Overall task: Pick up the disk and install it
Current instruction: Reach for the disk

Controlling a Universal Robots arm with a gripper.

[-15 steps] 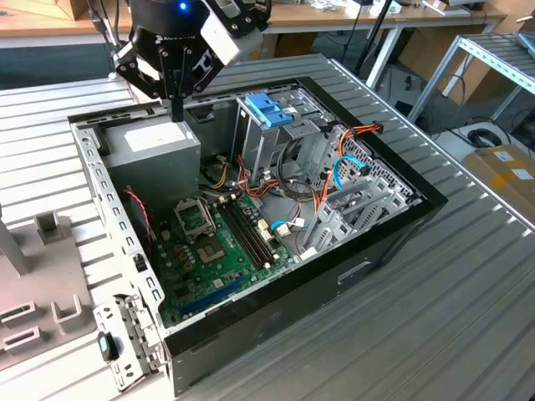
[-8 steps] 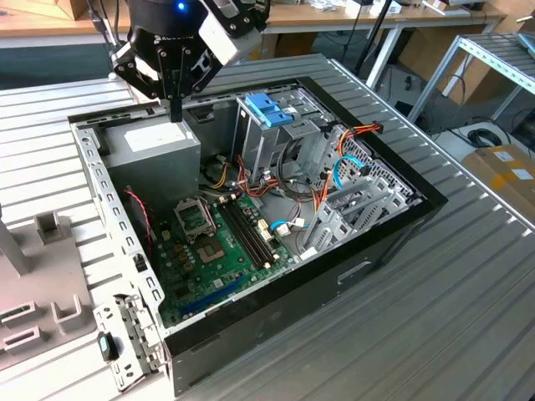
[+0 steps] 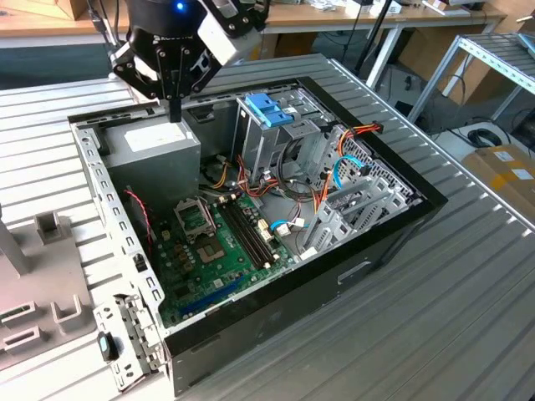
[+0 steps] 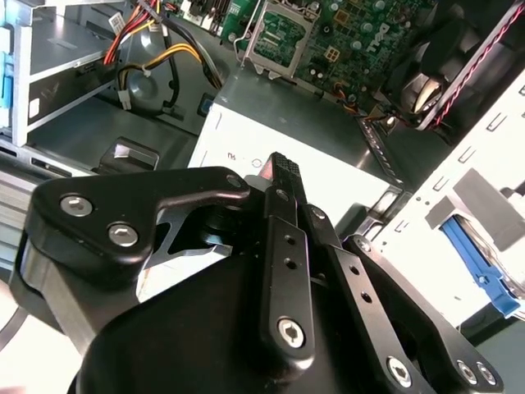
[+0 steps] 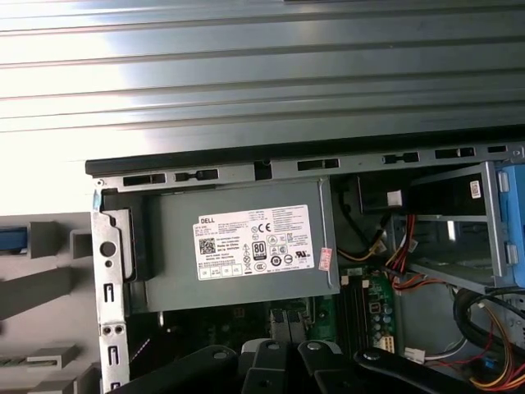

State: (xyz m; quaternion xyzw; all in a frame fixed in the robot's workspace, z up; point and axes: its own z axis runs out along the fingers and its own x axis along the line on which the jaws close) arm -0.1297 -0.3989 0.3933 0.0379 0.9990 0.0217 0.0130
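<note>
My gripper (image 3: 174, 113) hangs over the back corner of the open computer case (image 3: 393, 242), just above the big grey box with a white label (image 3: 155, 142). Its black fingers (image 4: 283, 168) are pressed together with nothing between them. In the second wrist view a bright blue rail with a bit of grey metal, which looks like the disk (image 4: 480, 267), stands outside the case's perforated side wall (image 4: 459, 197). In the first wrist view a sliver of that blue (image 5: 10, 238) sits on the grey fixture (image 5: 41, 279) beside the case. The gripper is apart from the disk.
Inside the case stand a tall metal cage with a blue plastic handle (image 3: 263, 109), the green motherboard (image 3: 217, 251) and bundles of red, orange and blue cables (image 3: 334, 167). The case rests on a ribbed metal table (image 3: 435, 317). The grey slotted fixture (image 3: 38, 276) is at the exterior view's left.
</note>
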